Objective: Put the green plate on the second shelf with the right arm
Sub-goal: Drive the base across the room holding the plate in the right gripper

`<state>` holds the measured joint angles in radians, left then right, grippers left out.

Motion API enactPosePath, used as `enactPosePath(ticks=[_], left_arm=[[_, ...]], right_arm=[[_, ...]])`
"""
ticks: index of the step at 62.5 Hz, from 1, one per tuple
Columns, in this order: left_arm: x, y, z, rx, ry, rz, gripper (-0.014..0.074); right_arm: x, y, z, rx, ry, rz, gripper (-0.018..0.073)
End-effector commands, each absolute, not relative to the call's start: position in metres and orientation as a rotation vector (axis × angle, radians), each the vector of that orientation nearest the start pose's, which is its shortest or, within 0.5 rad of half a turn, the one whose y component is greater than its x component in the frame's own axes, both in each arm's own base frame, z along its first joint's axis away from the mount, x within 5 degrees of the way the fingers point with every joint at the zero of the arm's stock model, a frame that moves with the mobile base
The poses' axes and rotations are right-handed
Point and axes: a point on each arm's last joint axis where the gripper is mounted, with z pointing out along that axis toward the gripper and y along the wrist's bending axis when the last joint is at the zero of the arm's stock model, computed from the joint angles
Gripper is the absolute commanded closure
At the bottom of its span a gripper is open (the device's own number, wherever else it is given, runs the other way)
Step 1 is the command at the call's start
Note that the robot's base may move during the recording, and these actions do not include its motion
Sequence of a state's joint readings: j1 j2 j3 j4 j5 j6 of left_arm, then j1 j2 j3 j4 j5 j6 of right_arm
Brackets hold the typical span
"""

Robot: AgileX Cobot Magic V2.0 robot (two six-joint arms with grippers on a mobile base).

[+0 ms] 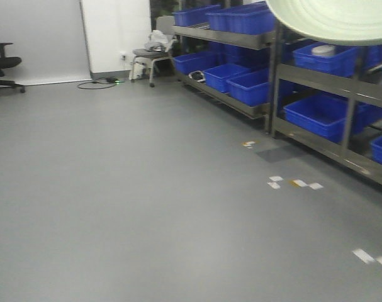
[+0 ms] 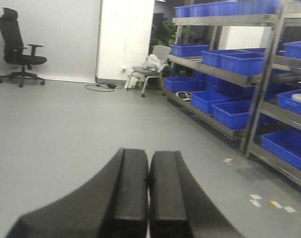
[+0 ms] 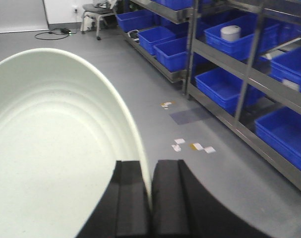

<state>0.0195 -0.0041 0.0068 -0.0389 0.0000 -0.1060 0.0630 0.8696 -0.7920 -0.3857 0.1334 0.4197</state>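
Plate: the green plate (image 3: 56, 148) is held in the air over the floor (image 1: 146, 207), short of the shelving rack (image 1: 316, 78). In the front view its underside fills the top right corner.
Right side: the right arm (image 3: 175, 198) has its jaws pinching the plate's rim at one edge, so most of the plate hangs out to one side.
Left side: the left arm (image 2: 130, 198) has its jaws pressed together on nothing.
Step in hand: I judge this to be the carry toward the rack.
Doing it well: keep the plate level, since a one-edge pinch lets it droop or twist. Bring it in above the shelf lip and lower it before letting go.
Obstacles: blue bins (image 1: 250, 85) crowd the levels in view.
Hidden: the plate covers the rack's top in the front view, and the rack is cut off at the right.
Unclear: no bare spot on the second shelf is visible.
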Motion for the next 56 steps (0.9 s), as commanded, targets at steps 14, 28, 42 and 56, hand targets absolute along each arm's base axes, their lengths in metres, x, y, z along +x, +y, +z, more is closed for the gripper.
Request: enactPosePath(ticks=[14,28,42,56], left_arm=[[0.0558,0.0012,0.2056,-0.124,1.424,-0.111,0.0466],[0.0558,0.0012,0.2056,-0.124,1.424,-0.111,0.0466],[0.0558,0.0012,0.2056,-0.124,1.424,-0.111,0.0466],[0.0558,0.0012,0.2056,-0.124,1.424,-0.111,0.0466]], right_arm=[[0.1838,0.01,0.399,-0.006,1.55,0.069,0.0506],[0.1838,0.0099,0.3988,-0.005,1.553,0.068,0.0506],[0.1841,0.0099,0.3986,-0.005,1.554,0.068,0.0506],[0.1841,0.0099,0.3986,-0.005,1.554,0.068,0.0506]])
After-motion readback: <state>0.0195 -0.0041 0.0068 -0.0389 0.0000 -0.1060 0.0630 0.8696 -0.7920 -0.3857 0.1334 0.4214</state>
